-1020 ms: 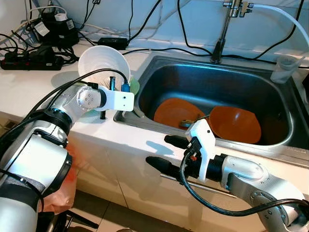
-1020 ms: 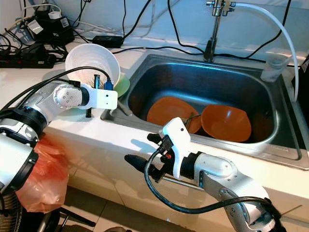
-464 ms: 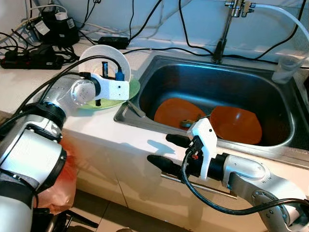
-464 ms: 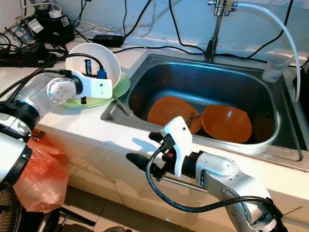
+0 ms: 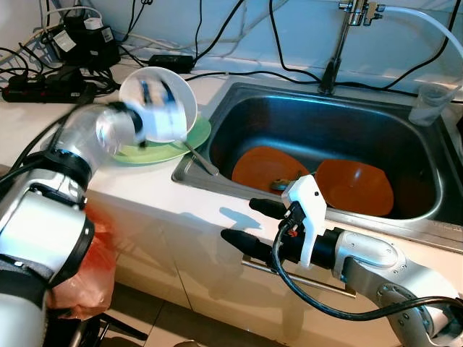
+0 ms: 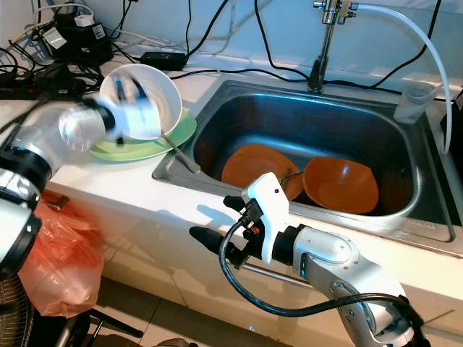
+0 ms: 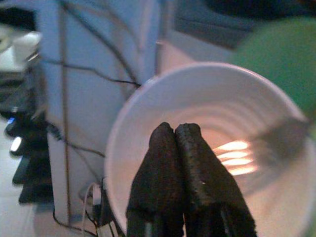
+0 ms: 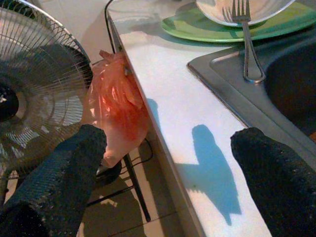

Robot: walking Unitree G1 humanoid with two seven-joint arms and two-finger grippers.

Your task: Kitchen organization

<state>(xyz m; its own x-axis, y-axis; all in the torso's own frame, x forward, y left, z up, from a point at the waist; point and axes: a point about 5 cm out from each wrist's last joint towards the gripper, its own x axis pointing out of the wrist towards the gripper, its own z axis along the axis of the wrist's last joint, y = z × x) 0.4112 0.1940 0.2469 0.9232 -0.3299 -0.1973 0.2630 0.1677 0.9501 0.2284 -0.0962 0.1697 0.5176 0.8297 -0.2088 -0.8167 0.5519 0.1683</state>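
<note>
A white bowl (image 5: 160, 92) stands tilted on a green plate (image 5: 189, 143) on the counter, just left of the sink (image 5: 239, 108). A fork (image 5: 200, 160) runs from the bowl down onto the sink's rim. My left gripper (image 5: 155, 101) is motion-blurred in front of the bowl's mouth. In the left wrist view its fingers (image 7: 163, 163) are pressed shut with nothing between them, pointing into the bowl (image 7: 222, 113). My right gripper (image 5: 239, 222) hangs open off the counter's front edge, its fingers (image 8: 74, 168) wide apart. Two orange dishes (image 5: 354, 186) lie in the sink.
Power strips and tangled cables (image 5: 51, 72) crowd the counter's back left. A faucet (image 5: 334, 50) and hose rise behind the sink, and a clear plastic cup (image 5: 427, 103) stands at its right corner. An orange bag (image 8: 118, 103) hangs off the counter front beside a fan (image 8: 34, 94).
My left arm has swung back and up from in front of the plate towards the bowl's mouth, uncovering the green plate. Bowl, fork and right arm have stayed put.
</note>
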